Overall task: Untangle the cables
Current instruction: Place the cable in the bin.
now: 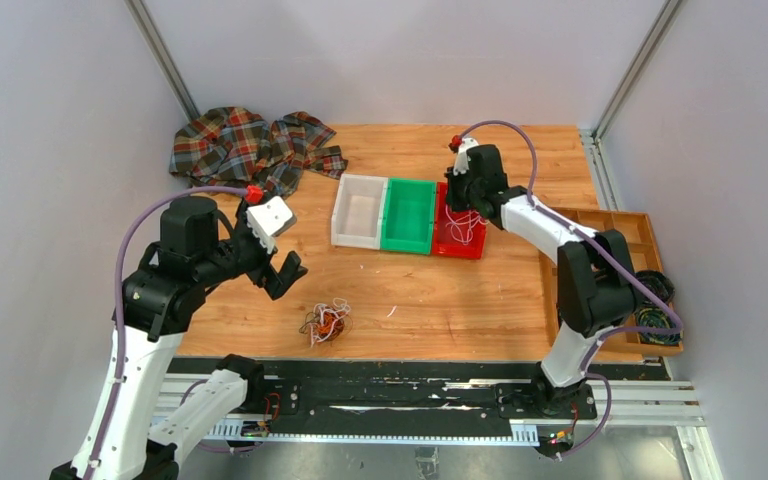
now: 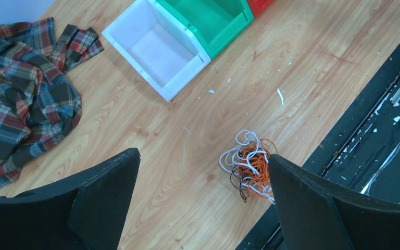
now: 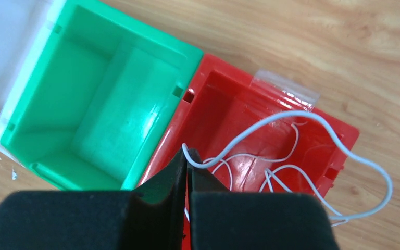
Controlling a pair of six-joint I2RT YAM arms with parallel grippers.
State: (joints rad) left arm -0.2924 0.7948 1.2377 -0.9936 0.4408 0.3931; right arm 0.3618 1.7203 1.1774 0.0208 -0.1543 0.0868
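At the far left corner of the worktop (image 1: pixel 460 300) lies a crumpled plaid cloth (image 1: pixel 250 148). Nearer the front, the left arm (image 1: pixel 190 260) hangs above the wood with the left jaws spread wide and holding nothing. In its wrist view the tangle of cables (image 2: pixel 248 169), white, orange and black strands knotted into one small heap, lies on the worktop below, close to the right-hand finger (image 2: pixel 312 208) and just beside the black strip along the near edge. Further right, three bins stand touching in a row: a white bin (image 1: pixel 360 212), a green bin (image 1: pixel 409 215) and a red bin (image 1: pixel 457 235). The right arm (image 1: pixel 560 240) reaches over the red bin, the right jaws pressed together on a white cable (image 3: pixel 302 117), which loops across the bin and out past its right rim, over the wood. At the right edge, a wooden tray (image 1: pixel 630 225) holds dark coils (image 1: pixel 660 310).
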